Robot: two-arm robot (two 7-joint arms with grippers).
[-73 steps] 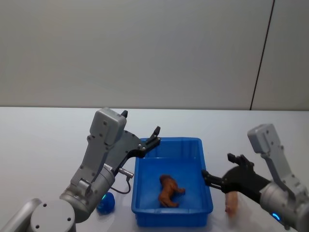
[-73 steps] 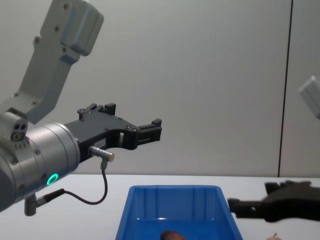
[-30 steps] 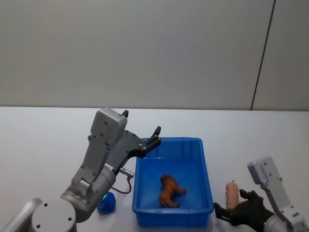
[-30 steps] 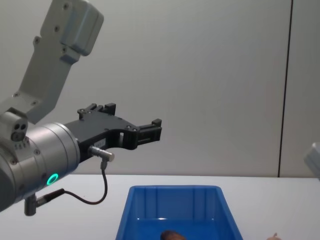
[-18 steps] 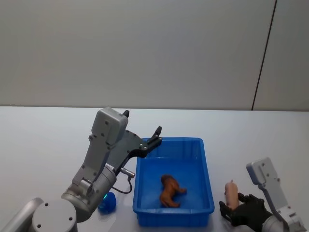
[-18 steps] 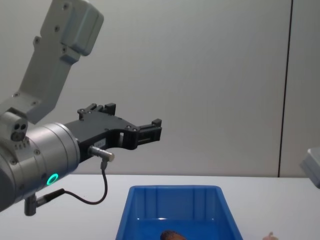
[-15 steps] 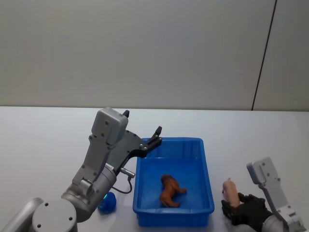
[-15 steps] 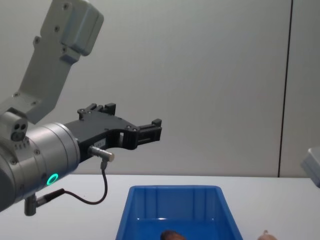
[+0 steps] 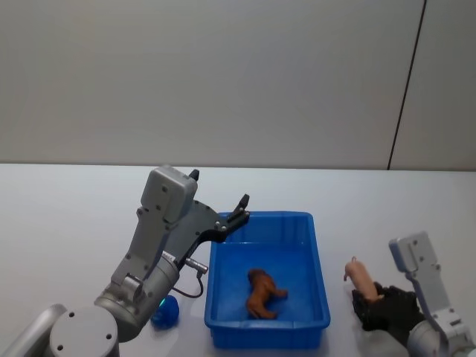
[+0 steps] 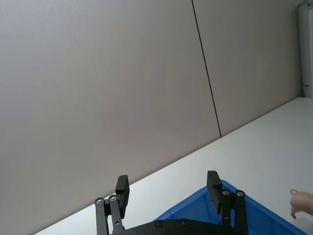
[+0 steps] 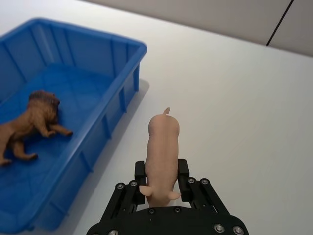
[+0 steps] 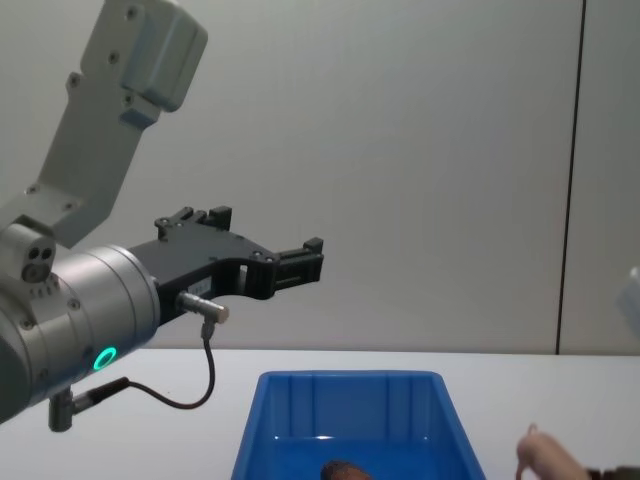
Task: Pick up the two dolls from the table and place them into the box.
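Observation:
The box (image 9: 275, 216) is a blue bin on the white table (image 9: 59, 223). One doll, a brown lion figure (image 9: 262, 292), lies inside it, as the right wrist view confirms (image 11: 34, 117). The other doll is a pink pig figure (image 9: 362, 280). My right gripper (image 9: 375, 301) is shut on the pig's rear (image 11: 162, 142) and holds it on the table, right of the box. My left gripper (image 9: 217, 188) hangs open and empty over the box's back left corner, its jaws spread wide (image 10: 167, 178).
A small blue object (image 9: 163, 312) sits by the box's front left corner, beside my left arm. Bare white tabletop spreads to the left, behind the box and to the right. A grey wall stands behind the table.
My right gripper dropped from above the pig and has now shut on it, still right of the box. The left arm has stayed still.

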